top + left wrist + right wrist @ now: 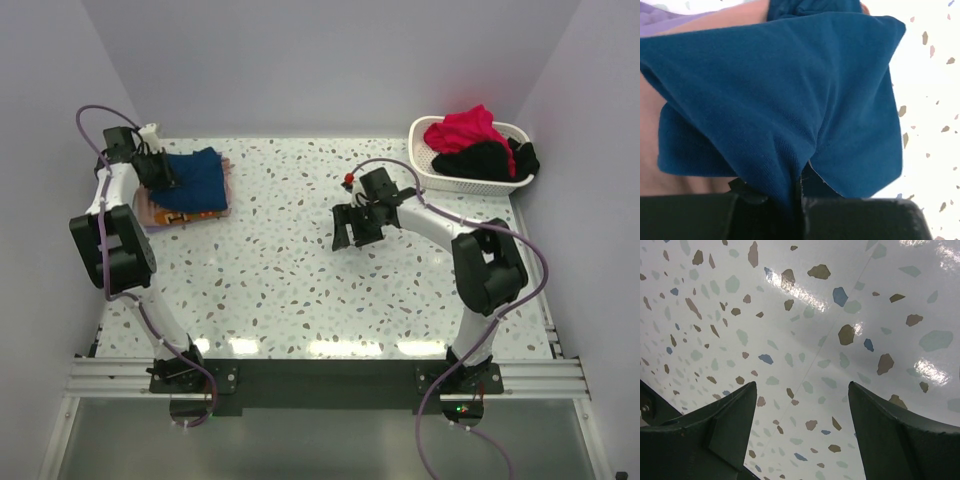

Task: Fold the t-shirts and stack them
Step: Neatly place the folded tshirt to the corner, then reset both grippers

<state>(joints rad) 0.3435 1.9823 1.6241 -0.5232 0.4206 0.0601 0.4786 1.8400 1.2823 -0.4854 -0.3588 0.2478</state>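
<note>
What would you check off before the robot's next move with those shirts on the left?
1. Left gripper pinching the dark blue t-shirt: ok.
2. Dark blue t-shirt lying on the pink t-shirt: ok.
3. Blue fold flat and tidy: cannot tell, the cloth is tented at the grip.
4. Right gripper open, empty, away from the shirts: ok.
5. Basket emptied: not ok, red cloth and black cloth inside.

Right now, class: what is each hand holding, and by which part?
The left hand pinches the dark blue t-shirt by a bunched fold of cloth. The right hand is open, holding nothing.
</note>
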